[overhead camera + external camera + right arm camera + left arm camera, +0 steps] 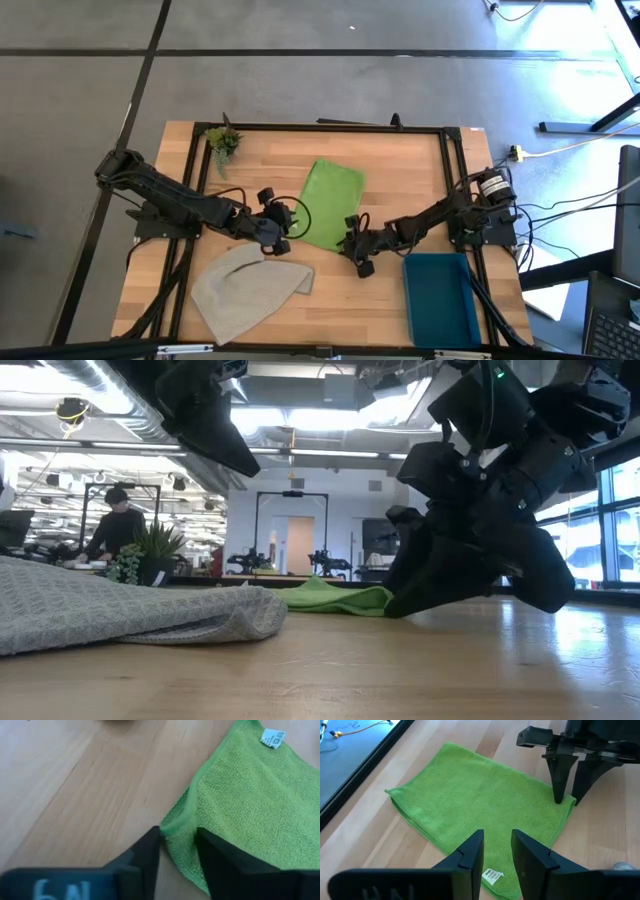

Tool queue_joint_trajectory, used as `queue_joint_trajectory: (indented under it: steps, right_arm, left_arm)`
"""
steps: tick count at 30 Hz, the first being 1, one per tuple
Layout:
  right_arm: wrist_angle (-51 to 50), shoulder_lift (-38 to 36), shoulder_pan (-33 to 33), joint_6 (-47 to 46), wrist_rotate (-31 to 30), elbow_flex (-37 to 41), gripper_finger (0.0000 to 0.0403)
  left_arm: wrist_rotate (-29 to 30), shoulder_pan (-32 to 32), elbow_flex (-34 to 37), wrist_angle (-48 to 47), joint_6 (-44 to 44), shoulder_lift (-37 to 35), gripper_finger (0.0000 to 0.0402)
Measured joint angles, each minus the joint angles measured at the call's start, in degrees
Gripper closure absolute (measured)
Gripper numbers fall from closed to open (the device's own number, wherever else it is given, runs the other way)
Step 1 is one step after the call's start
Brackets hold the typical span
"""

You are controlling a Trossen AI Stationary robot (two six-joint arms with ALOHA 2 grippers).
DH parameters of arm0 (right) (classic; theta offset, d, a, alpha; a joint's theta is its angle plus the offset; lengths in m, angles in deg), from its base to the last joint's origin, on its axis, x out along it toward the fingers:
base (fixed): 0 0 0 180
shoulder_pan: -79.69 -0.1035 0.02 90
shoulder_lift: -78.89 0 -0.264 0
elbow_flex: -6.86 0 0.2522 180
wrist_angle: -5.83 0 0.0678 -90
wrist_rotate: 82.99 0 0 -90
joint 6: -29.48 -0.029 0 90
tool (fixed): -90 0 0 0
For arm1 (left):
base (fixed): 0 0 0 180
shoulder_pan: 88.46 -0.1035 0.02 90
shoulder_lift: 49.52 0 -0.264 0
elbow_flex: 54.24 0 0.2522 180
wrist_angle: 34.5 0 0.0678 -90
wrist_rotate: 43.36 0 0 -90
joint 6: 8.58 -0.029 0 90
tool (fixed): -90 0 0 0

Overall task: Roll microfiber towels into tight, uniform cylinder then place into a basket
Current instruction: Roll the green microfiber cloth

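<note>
The lime green towel (pixel 332 203) lies folded flat in the middle of the table. The grey-beige towel (pixel 250 285) lies crumpled near the front left. The teal basket (pixel 440 300) stands at the front right. My left gripper (pixel 497 855) hangs open above the green towel's near left corner, where a white label (pixel 492 876) shows. My right gripper (pixel 177 850) is open and down at the towel's near right corner (pixel 167 827), one finger on either side of it. My right gripper comes slanting down from the table's right onto the green towel's near right corner (pixel 568 802). One fingertip (pixel 559 797) stands on the cloth's top, the other at its outer edge. The edge lies between the fingers. The towel stays flat on the table.
A small plant sprig (pixel 222 142) sits at the far left corner. A black frame (pixel 330 127) rims the table. A person (pixel 115 525) stands far back in the room. Bare wood lies between the grey-beige towel and the basket.
</note>
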Motion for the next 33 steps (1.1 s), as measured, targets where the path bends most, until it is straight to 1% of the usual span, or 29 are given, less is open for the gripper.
queue_joint_trajectory:
  steps: [4,5,6,9,12,16,23,30,33]
  right_arm:
    - [-0.67,-0.38,0.05,-2.21,-1.03,0.07,0.0371]
    - [-0.85,-0.57,0.19,-2.58,-1.14,0.13,0.0386]
    - [-1.16,-0.94,0.32,-2.68,-1.09,0.13,0.0392]
    - [-2.19,-2.00,0.39,-4.81,-1.37,0.08,0.0389]
    - [-1.76,-3.40,1.00,-6.17,-1.04,-0.52,0.0396]
    - [-2.81,-5.87,2.94,-9.32,-0.85,-1.03,0.0396]
    - [-5.53,-10.73,9.04,-14.60,-0.81,-1.05,0.0398]
    - [-6.31,-11.29,15.35,-15.31,-1.10,-1.09,0.0398]
    - [-9.02,-11.31,17.09,-16.20,-3.43,-1.09,0.0398]
  left_arm:
    - [0.00,0.00,0.00,0.01,0.00,0.00,0.0310]
    - [0.00,0.00,0.00,0.00,0.00,0.00,0.0310]
    - [0.00,0.01,0.00,0.01,0.00,0.00,0.0310]
    - [0.02,0.00,0.00,0.04,-0.02,0.00,0.0310]
    - [0.02,0.00,0.00,0.06,-0.31,0.00,0.0310]
    - [0.04,0.00,0.00,0.13,-0.36,-0.02,0.0310]
    - [0.04,0.00,0.00,0.20,-0.23,-0.02,0.0310]
    - [0.02,0.00,0.00,0.11,-0.07,-0.02,0.0310]
    - [0.02,0.00,0.00,0.02,-0.04,-0.02,0.0310]
